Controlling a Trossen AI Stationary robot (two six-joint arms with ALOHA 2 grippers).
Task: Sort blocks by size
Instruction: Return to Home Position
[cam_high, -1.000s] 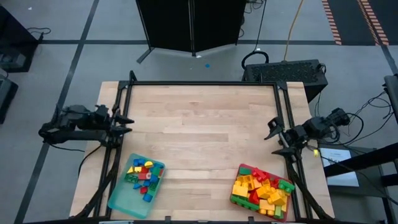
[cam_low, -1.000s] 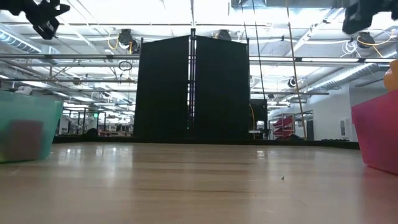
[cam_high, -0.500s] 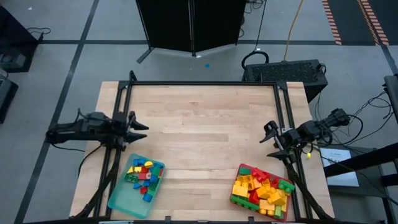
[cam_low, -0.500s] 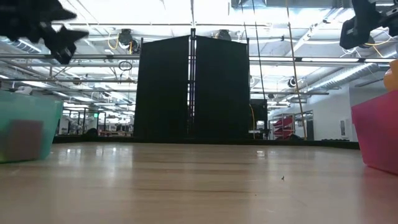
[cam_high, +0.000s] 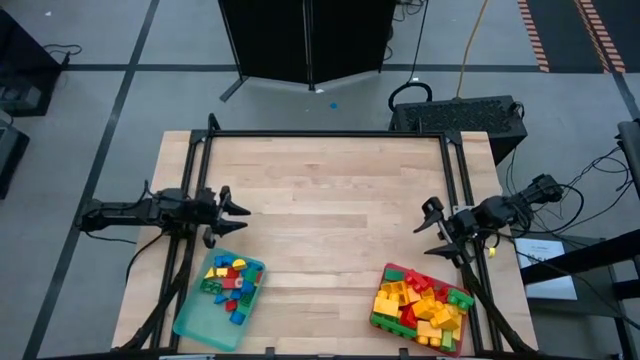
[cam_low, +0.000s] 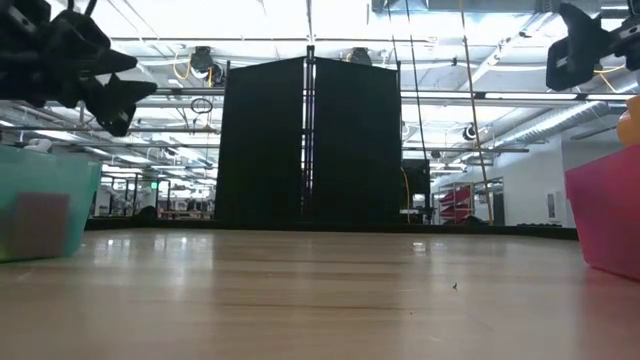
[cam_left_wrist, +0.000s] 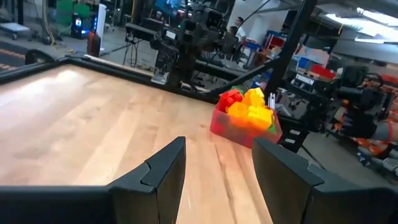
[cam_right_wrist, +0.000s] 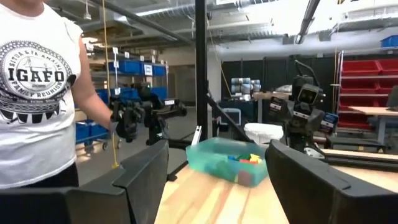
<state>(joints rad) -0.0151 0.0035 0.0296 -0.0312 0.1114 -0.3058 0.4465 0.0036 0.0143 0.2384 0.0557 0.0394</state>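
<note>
Tabletop (cam_high: 320, 200) with left tool (cam_high: 236, 212) farther inboard (fingers (cam_left_wrist: 165, 171) apart) than before

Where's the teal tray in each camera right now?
High view: teal tray, lower left, on the table.
Low view: at the left edge.
Left wrist view: not in it.
Right wrist view: middle of the picture.
Shared landmark: the wooden table under it.

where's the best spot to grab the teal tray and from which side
Likely its thin upright wall at the bare end, farthest from the left gripper, coming straight down from above: the teal tray is open-topped, and the blocks crowd its other end.
</note>
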